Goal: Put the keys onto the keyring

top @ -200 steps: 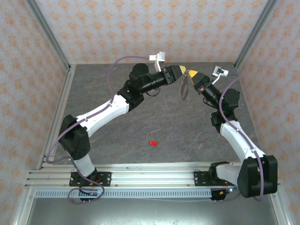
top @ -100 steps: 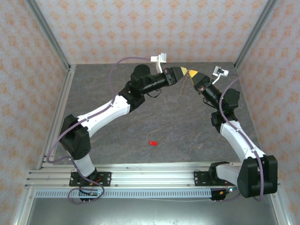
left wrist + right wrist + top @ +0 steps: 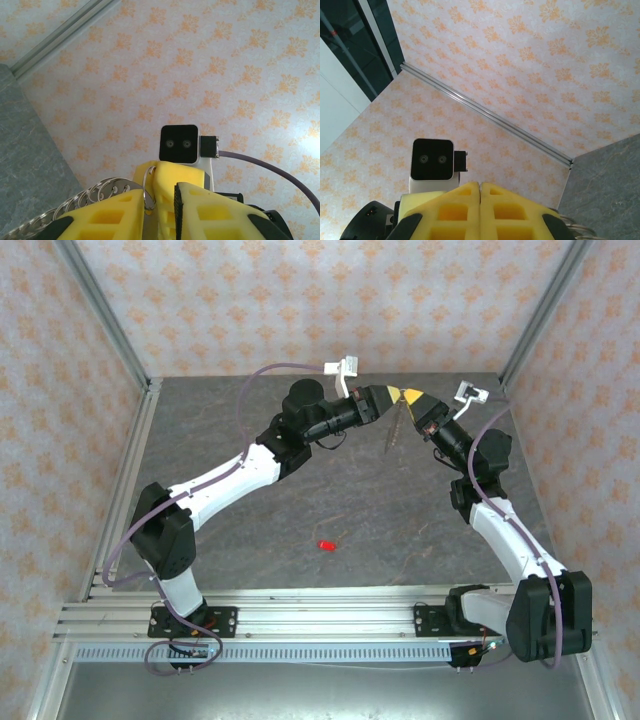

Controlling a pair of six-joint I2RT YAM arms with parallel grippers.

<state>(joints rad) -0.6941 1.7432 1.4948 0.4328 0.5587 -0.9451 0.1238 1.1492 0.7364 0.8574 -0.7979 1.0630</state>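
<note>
Near your bases, the key (image 3: 326,544) lies alone on the table (image 3: 250,520); the keyring (image 3: 393,430) hangs far back.
Your left gripper (image 3: 387,396) has moved in to meet the right gripper (image 3: 406,397), which is pressed shut on the keyring. The left jaws, narrowing, stand slightly apart around its wire. You probably take the ring over; the key waits.

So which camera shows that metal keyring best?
The left wrist view: the keyring is close up there, and its row of small loops is sharp enough to tell apart. The top view shows it whole but tiny, a thin hanging strand. The right wrist view catches a few loops at its bottom edge.
</note>
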